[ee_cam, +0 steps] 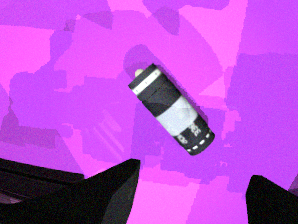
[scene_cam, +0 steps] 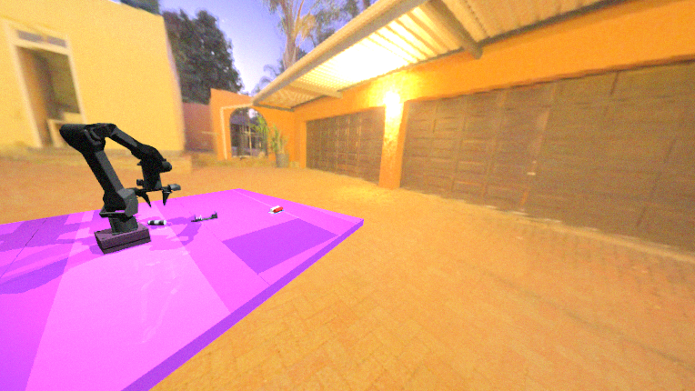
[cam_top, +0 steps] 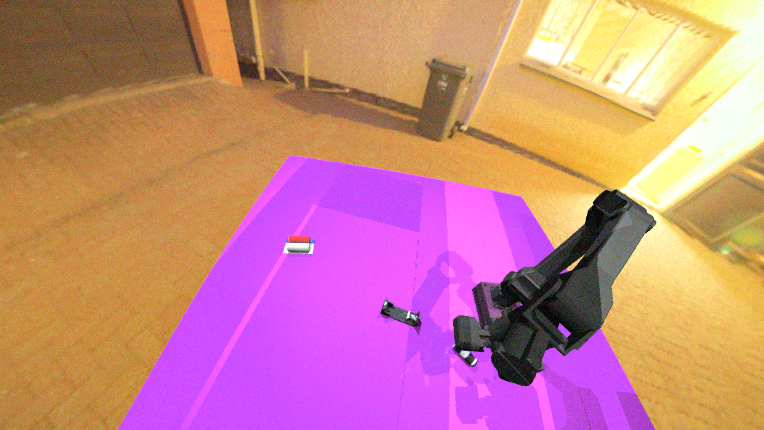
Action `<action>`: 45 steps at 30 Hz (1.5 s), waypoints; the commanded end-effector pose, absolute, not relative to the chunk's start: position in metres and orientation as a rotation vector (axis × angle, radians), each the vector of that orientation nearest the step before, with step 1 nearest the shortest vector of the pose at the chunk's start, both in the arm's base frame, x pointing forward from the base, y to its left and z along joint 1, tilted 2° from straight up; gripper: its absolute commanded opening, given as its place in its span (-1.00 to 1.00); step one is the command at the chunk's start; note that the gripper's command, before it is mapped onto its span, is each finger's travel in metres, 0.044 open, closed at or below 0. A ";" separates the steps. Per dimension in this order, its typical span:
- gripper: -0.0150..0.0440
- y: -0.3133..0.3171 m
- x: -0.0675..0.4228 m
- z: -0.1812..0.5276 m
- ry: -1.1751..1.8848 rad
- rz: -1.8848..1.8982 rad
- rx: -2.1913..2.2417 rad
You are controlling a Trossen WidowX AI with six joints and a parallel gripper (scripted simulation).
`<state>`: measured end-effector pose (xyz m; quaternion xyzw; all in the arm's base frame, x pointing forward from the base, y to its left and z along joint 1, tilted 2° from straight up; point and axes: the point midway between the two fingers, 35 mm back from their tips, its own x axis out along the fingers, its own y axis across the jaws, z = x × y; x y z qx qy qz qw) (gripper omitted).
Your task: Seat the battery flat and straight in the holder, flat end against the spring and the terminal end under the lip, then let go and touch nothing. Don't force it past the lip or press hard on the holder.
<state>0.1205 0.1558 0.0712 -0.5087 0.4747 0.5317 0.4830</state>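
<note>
The battery (cam_top: 466,357) (scene_cam: 156,222) (ee_cam: 172,110), black with a white band, lies on its side on the purple table (cam_top: 299,347) (scene_cam: 146,301). It is close to the arm's base and touches neither finger. My gripper (cam_top: 466,337) (scene_cam: 156,196) (ee_cam: 196,179) is open and empty. It hangs above the battery with its fingers pointing down. The black battery holder (cam_top: 400,313) (scene_cam: 206,219) lies empty on the table a short way from the battery, towards the table's middle.
A small red and white block (cam_top: 299,244) (scene_cam: 276,209) sits farther out on the table. The arm's base (scene_cam: 121,237) stands on the table near the battery. Brick paving surrounds the table.
</note>
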 end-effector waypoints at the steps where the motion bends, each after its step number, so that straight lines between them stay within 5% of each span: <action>1: 0.33 0.159 0.113 0.048 0.870 1.644 -1.585; 6: 0.33 0.161 0.107 0.033 0.594 1.880 -1.820; 45: 0.33 0.163 0.106 -0.012 0.594 1.880 -1.820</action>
